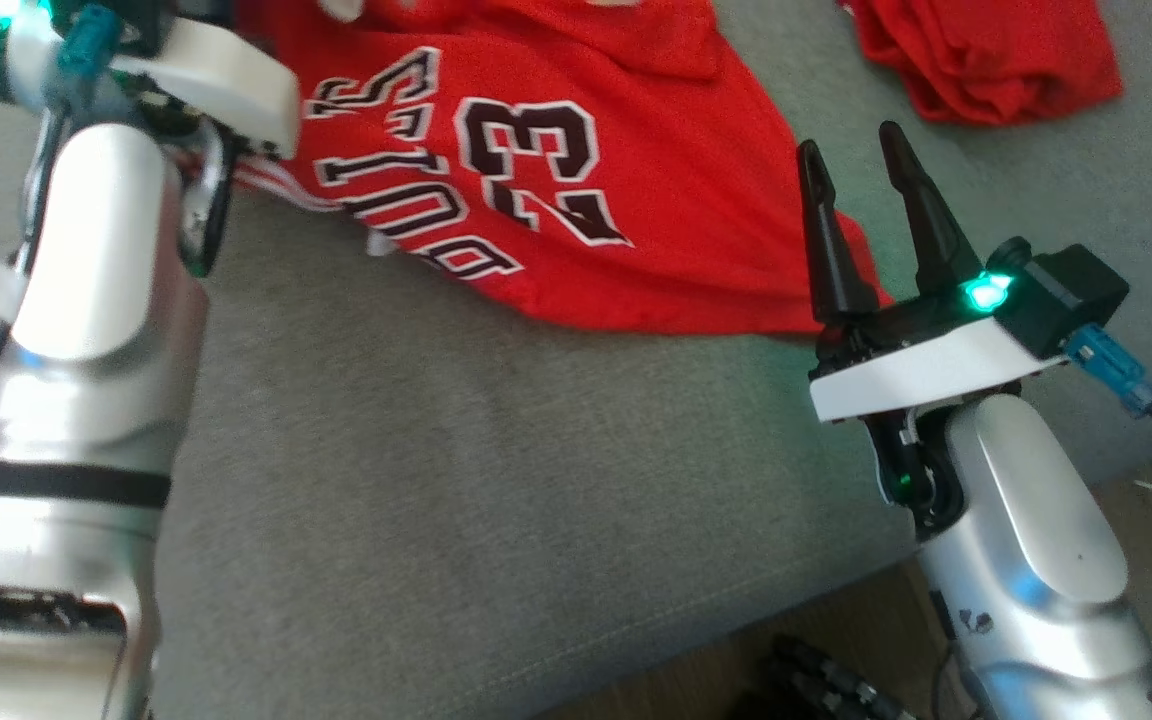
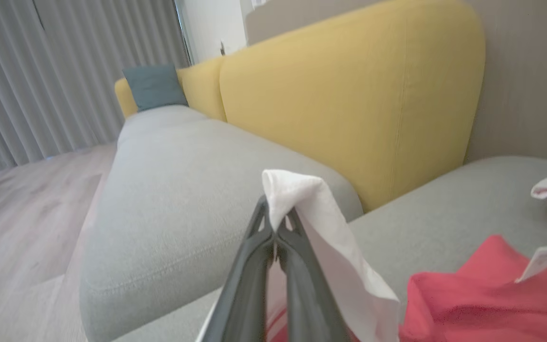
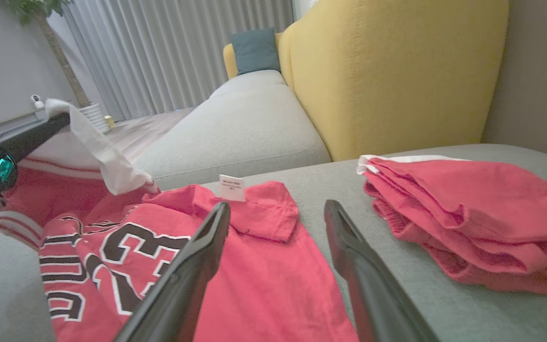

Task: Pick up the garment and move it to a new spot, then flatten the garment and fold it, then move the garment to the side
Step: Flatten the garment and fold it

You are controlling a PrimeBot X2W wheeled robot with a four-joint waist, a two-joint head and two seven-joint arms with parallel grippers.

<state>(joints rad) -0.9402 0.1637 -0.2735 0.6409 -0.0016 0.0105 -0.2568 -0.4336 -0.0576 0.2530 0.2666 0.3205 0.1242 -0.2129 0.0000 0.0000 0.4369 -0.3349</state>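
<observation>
While the left gripper (image 2: 276, 223) is pressed together on the white trim (image 2: 316, 213) of the red basketball jersey (image 1: 556, 200), that edge is held up off the grey fabric sofa seat (image 1: 436, 450) and the trim drapes over the fingertips. Most of the jersey lies spread on the seat, its black, white-outlined lettering and the number 23 facing up, with a small white label (image 3: 232, 187) standing at the folded neckline. On the jersey's right side, the right gripper (image 1: 851, 145) hovers with its two dark fingers spread wide, holding nothing; from its wrist view the fingers straddle the jersey's edge, one over red cloth and one over bare seat. Well apart from the jersey, farther back on the seat, sits a folded red garment with white piping (image 3: 468, 213). Behind the seat rises a yellow upholstered backrest (image 2: 349, 95), with a teal cushion (image 2: 152, 85) at its far end, pale grey curtains (image 2: 64, 71) beyond, and light wooden floor (image 2: 17, 213) beside the sofa.
</observation>
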